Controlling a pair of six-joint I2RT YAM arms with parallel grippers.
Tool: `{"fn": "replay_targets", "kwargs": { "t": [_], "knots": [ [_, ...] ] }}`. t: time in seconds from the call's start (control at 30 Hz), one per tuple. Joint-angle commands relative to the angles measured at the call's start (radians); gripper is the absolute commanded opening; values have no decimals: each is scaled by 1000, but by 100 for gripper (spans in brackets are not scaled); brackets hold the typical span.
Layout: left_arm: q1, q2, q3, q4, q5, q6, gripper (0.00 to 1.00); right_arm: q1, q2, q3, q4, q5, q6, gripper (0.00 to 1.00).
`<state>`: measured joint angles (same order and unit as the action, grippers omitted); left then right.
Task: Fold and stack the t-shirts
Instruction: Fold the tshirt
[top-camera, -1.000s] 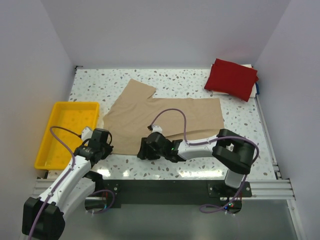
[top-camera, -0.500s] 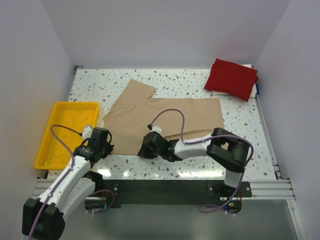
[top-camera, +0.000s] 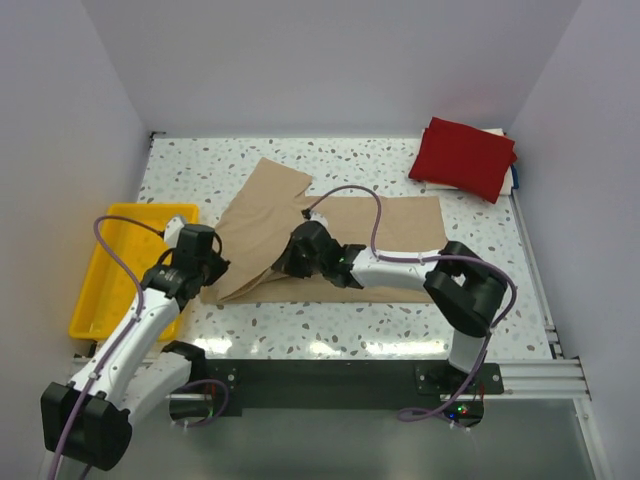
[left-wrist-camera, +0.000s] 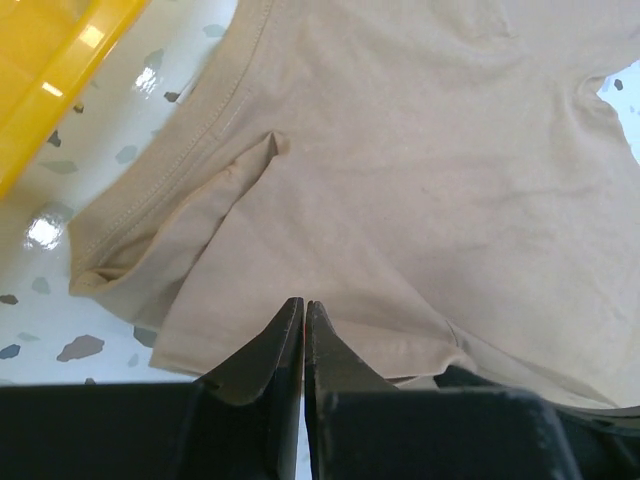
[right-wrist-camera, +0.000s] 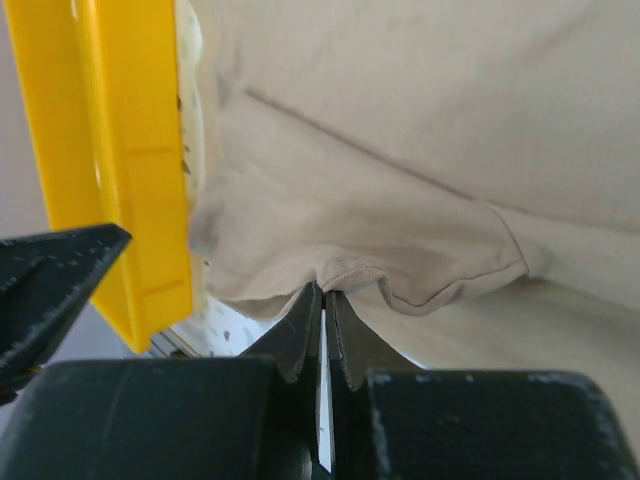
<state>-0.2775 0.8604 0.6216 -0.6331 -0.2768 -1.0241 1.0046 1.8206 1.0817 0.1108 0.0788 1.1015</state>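
The tan t-shirt (top-camera: 350, 225) lies spread over the middle of the desk (top-camera: 480, 250), one sleeve pointing toward the far edge and its right side ending well short of the right edge. Its near-left portion is raised off the surface and doubled over, so the hem there runs as a slanting fold rather than lying flat. The left fingers (left-wrist-camera: 262, 355) are pressed together with only a hairline slit between them, empty above the tan t-shirt (left-wrist-camera: 420, 180) near its near-left corner. The right fingers (right-wrist-camera: 298, 335) are clamped tight on the stitched hem of the tan t-shirt (right-wrist-camera: 420, 120), the cloth puckering just above the tips; in the overhead view this hold sits further in from the left, near the middle of the near hem. The yellow tray (top-camera: 110, 285) sits along the left edge toward the near-left corner, just beside the shirt's left side, its rim (right-wrist-camera: 130, 150) close to the lifted cloth, which leaves little room on that side. The dark red t-shirt (top-camera: 463, 158) rests folded in the far-right corner, well apart from the tan one. Bare desk shows as a strip along the near edge, a strip along the far edge, and a wider patch between the tan t-shirt and the right edge.
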Motion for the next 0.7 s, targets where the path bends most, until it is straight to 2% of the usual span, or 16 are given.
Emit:
{"fn": "replay_targets", "kwargs": {
  "t": [0.0, 0.3, 0.53, 0.57, 0.6, 0.67],
  "knots": [
    [-5, 46, 91, 50, 7, 53, 9, -47, -15, 81, -26, -36, -32, 0],
    [-3, 152, 159, 111, 13, 76, 9, -156, 84, 181, 9, -77, -78, 0],
    [-3, 233, 170, 127, 24, 94, 9, -213, 195, 225, 70, -181, -46, 1],
    [-3, 235, 164, 116, 12, 91, 10, -215, 198, 228, 70, -186, -48, 6],
    [-3, 230, 143, 105, 1, 85, 16, -216, 200, 230, 70, -185, -55, 19],
    [-5, 201, 110, 99, -19, 70, 24, -219, 187, 228, 70, -179, -71, 37]
  ]
}}
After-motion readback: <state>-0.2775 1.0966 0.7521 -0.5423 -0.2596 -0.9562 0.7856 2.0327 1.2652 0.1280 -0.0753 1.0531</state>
